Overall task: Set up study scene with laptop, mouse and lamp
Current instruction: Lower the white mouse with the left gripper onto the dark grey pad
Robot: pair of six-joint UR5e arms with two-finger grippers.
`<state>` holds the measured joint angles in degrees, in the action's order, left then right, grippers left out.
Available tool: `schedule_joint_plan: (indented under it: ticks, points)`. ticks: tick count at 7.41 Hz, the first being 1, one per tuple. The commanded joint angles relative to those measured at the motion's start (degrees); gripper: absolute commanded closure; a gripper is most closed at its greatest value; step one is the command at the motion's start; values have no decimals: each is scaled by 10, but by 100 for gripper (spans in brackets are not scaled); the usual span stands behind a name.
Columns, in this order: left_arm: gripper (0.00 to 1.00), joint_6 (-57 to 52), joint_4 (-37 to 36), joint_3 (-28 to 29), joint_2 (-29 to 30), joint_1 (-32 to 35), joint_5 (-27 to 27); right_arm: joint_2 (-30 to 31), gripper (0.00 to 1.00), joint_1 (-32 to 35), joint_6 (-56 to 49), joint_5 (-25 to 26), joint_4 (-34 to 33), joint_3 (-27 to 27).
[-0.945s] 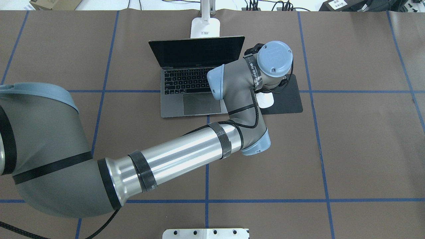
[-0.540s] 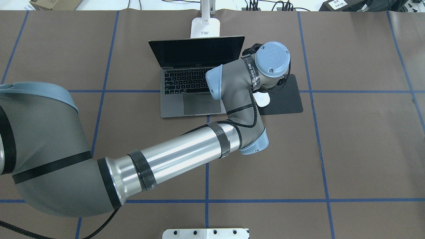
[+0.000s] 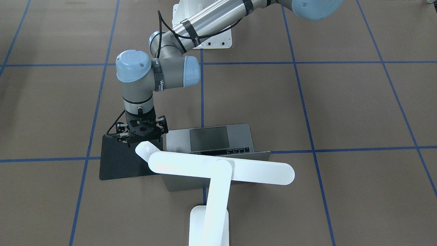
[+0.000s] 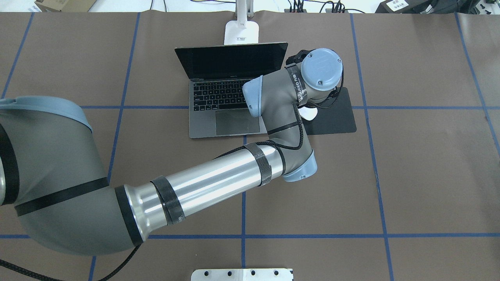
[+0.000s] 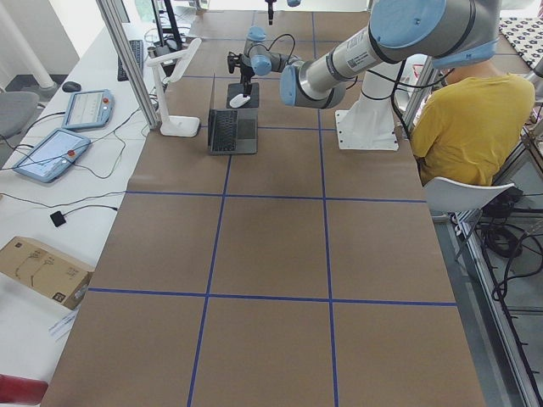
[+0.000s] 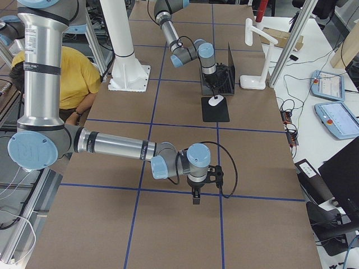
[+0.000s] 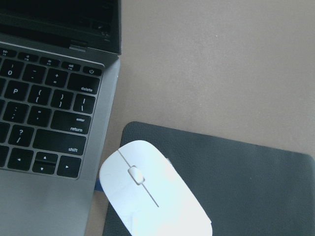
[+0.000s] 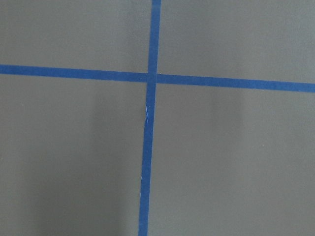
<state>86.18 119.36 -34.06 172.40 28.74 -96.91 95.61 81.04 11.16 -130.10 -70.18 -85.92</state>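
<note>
- Shows the mouse (image 7: 155, 196) straight below the left fingers (image 3: 142, 136), at the edge of the black mat (image 4: 336, 115) nearest the laptop (image 4: 203, 125), overhanging that edge a little on the keyboard side.
- Places the mouse's long axis on a slant in the left wrist view, upper left to lower right, with the wheel end toward the laptop and the tail end toward the mat's middle.
- Hides the left fingertips behind wrist and mouse in every view; cannot tell clamped on the mouse from merely straddling it, nor resting on the mat from lifted just off it.
- Marks the left arm as by far the nearer, reaching past the laptop's corner to stand upright over the mat.
- Puts the right fingers (image 6: 194, 196) well apart, above a tape cross (image 8: 150, 77) on the desk (image 4: 429, 175); open and holding nothing.
- Shows the laptop open, with the lamp (image 3: 239, 172) behind it and the bar head above the lid; both seemingly in place.
- Probably calls next for the left gripper to lift away, leaving the mouse where it is.
</note>
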Motion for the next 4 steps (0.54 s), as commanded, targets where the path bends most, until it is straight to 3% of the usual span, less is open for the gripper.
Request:
schedule_joint_plan:
  ticks: [1, 2, 4]
  points:
    - [1, -22, -28, -59, -2, 3, -30, -2, 0, 0, 0, -2, 0, 1]
    - [1, -55, -100, -125, -17, 10, -64, -8, 0, 2, 0, -9, 0, 1]
    - [1, -113, -221, -338, -131, 38, -149, -10, 0, 7, 0, -9, 1, 1]
